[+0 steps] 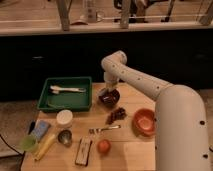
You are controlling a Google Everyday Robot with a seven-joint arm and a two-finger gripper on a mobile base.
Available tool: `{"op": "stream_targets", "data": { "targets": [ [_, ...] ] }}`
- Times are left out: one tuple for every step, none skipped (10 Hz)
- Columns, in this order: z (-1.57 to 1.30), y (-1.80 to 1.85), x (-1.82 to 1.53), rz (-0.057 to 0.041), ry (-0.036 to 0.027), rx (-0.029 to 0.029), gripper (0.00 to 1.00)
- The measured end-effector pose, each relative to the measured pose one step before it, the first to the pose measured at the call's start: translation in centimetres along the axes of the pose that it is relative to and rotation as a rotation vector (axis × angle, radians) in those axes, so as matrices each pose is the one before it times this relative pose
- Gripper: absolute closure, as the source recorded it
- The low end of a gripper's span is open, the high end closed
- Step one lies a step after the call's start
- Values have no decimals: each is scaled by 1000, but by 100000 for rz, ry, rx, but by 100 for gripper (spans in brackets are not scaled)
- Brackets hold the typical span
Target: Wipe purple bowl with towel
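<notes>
1. The purple bowl [110, 102] stands upright on the far middle part of the tabletop [131, 150], mouth facing up. Being round, it has no long axis and points no particular way.
2. The gripper [108, 89] is directly over the bowl, lowered to its rim or just inside it. It is shut; whether it is holding anything cannot be told, nor can what lies in the bowl beneath it.
3. The white arm [137, 81] rises from the right foreground, bends at an elbow above the bowl and drops down to it.
4. A green tray [43, 96] lies just left of the bowl with a white utensil [66, 89] in it, its long axis running left to right.
5. An orange bowl [144, 122] sits nearer and to the right, apart from the purple one. A dark reddish clump [116, 115] lies between them.
6. In front, a fork [105, 129] lies left to right, with a round orange fruit [103, 146] near it.
7. At the near left are a white round tub [64, 117], a blue pad [41, 129], a metal cup [65, 136], a green cup [29, 144] and a yellow oblong item [46, 145].
8. The tabletop is pale wood. Behind it runs a dark wall [45, 55] topped by a light ledge [50, 28]. The floor [12, 120] at left is pale. Lighting is dim and warm.
</notes>
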Motion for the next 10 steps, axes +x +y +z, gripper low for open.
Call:
{"op": "stream_targets", "data": {
  "targets": [
    [16,-24,37,425,-10,247,100],
    [158,-8,315,1703,-370,-20,100],
    [-64,153,770,1590,-9,125,100],
    [-2,209,807,1383,183,77,100],
    [10,269,878,1868,34,-3,100],
    [186,139,332,1328,-198,-225,100],
    [180,288,534,1503,-377,-298,100],
    [196,384,1192,1689,725,-57,100],
    [149,-45,224,336,207,366,100],
    [335,-204,-142,13,-68,181,100]
  ]
}}
